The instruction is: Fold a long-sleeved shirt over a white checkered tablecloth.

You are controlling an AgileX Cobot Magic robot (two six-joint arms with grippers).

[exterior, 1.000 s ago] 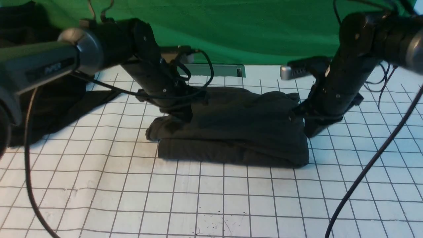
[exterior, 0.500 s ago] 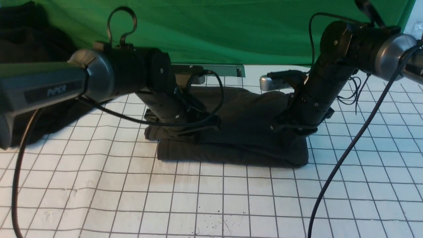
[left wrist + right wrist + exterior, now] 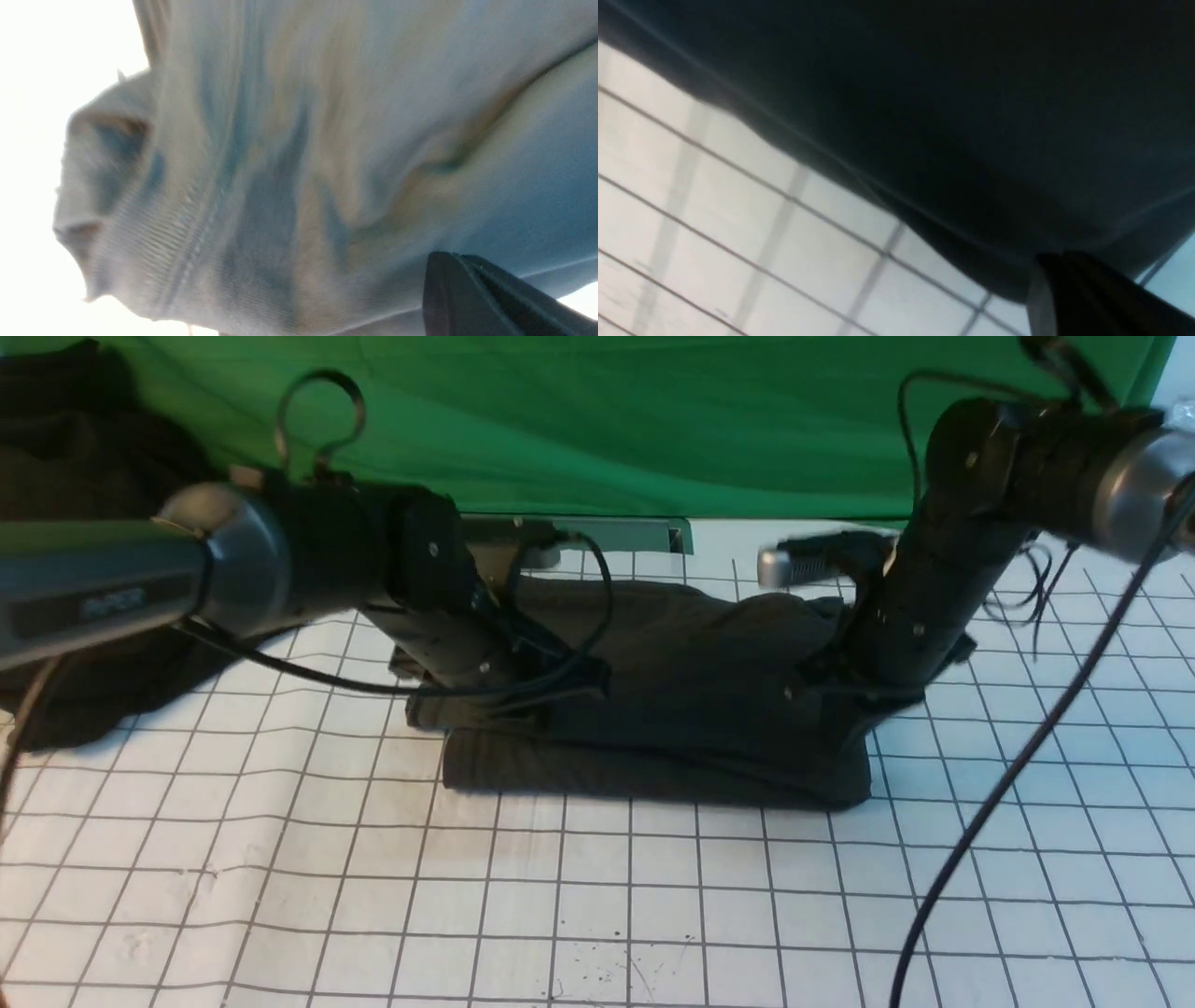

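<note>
The long-sleeved shirt (image 3: 691, 681) lies as a folded dark bundle in the middle of the white checkered tablecloth (image 3: 597, 896). No print shows on it. My left gripper (image 3: 571, 694) is low over the bundle's left part, shut, with its tip against the fabric (image 3: 280, 163). In the left wrist view the left gripper (image 3: 447, 259) shows its fingers together. My right gripper (image 3: 836, 702) rests on the bundle's right end, also shut. In the right wrist view the right gripper (image 3: 1057, 261) touches the dark cloth (image 3: 971, 116) near its edge, above the checkered cloth (image 3: 738, 224).
A blacker heap of cloth (image 3: 84, 523) lies at the far left. The green backdrop (image 3: 607, 420) hangs behind, with a metal bar (image 3: 616, 534) at its foot. A black cable (image 3: 980, 821) runs from the right arm down across the tablecloth.
Both arms moved slightly inward and toward the camera over the shirt. In the last half second each has eased slightly outward. The jaws stayed shut.
</note>
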